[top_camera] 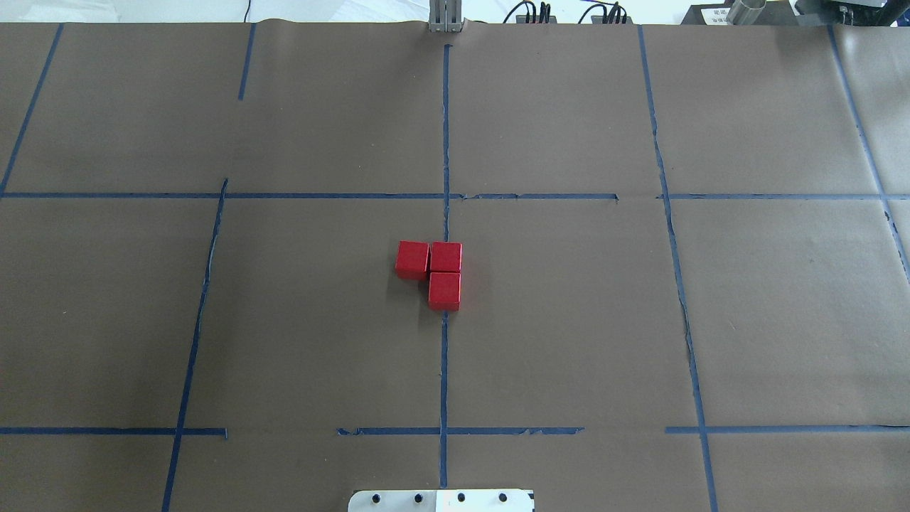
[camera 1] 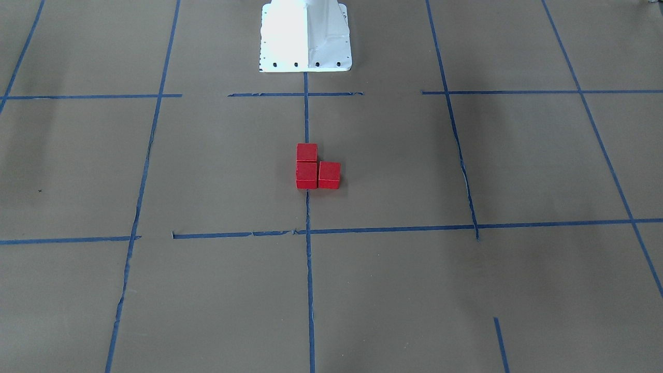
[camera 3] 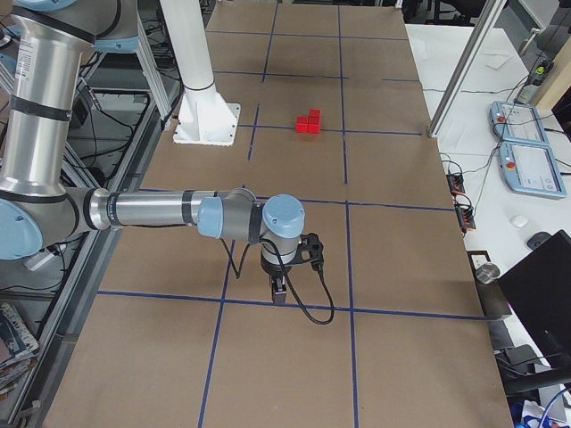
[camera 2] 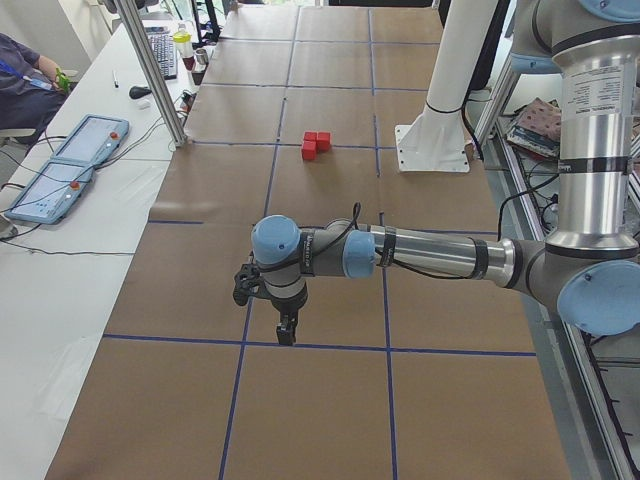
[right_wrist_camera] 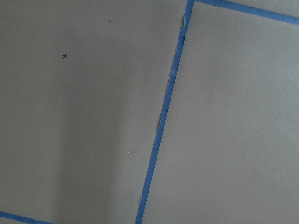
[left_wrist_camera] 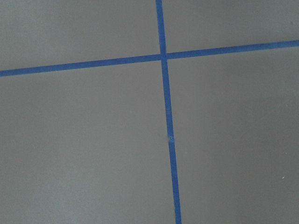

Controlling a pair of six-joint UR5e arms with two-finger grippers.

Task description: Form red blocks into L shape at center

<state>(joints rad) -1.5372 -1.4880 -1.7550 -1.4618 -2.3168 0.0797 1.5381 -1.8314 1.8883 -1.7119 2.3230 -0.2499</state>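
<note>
Three red blocks lie touching in an L shape on the table's centre line. In the overhead view one red block (top_camera: 412, 259) sits left of the corner block (top_camera: 446, 257), with the third block (top_camera: 444, 291) nearer the robot. The group also shows in the front view (camera 1: 306, 175), the left side view (camera 2: 316, 145) and the right side view (camera 3: 309, 122). My left gripper (camera 2: 287, 335) hangs over the table far from the blocks; I cannot tell if it is open or shut. My right gripper (camera 3: 279, 294) does the same at the other end; I cannot tell its state either.
Brown paper with a blue tape grid (top_camera: 444, 355) covers the table. The white robot base (camera 1: 305, 36) stands behind the blocks. Teach pendants (camera 2: 65, 165) and a seated person (camera 2: 20, 70) are at a side table. Both wrist views show only paper and tape.
</note>
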